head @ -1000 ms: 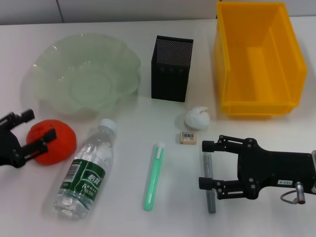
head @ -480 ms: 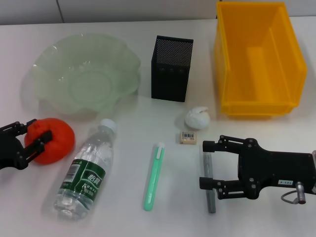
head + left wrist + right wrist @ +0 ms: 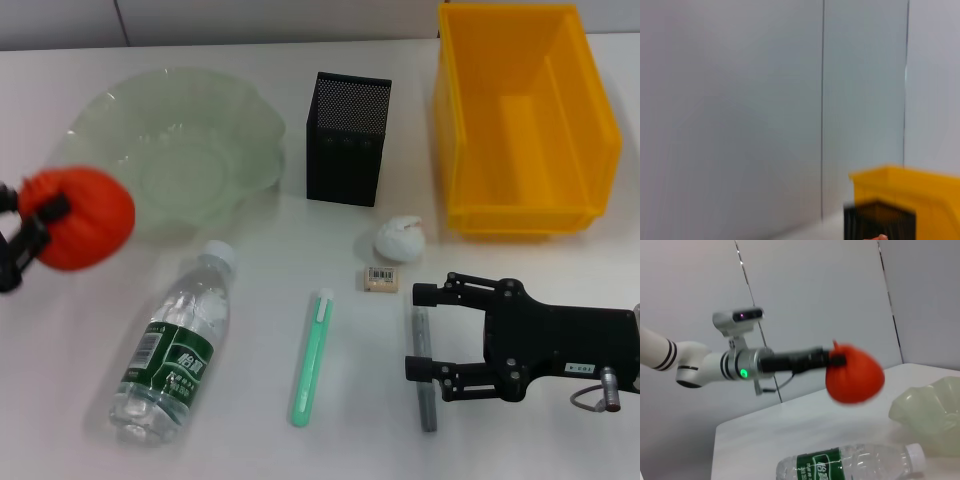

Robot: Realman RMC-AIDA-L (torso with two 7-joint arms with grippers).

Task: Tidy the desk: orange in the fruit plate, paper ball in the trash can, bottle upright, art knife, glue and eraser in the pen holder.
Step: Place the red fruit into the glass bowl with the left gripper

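My left gripper (image 3: 35, 228) is shut on the red-orange orange (image 3: 80, 217) and holds it in the air just left of the pale green fruit plate (image 3: 180, 150); the right wrist view shows the orange (image 3: 855, 374) off the table beside the plate (image 3: 930, 407). The bottle (image 3: 175, 345) lies on its side at front left, also seen in the right wrist view (image 3: 850, 465). The paper ball (image 3: 400, 238) and eraser (image 3: 380, 279) lie before the black pen holder (image 3: 347, 140). The yellow trash can (image 3: 525, 115) stands at the back right. My right gripper (image 3: 420, 332) is open above a grey stick (image 3: 424, 370).
A green art knife (image 3: 312, 355) lies at front centre between the bottle and the right gripper. The left wrist view shows only a wall, the trash can (image 3: 912, 187) and the pen holder's top (image 3: 880, 220).
My left gripper closed on the orange and lifted it off the table, up and toward the fruit plate. The right arm has not moved.
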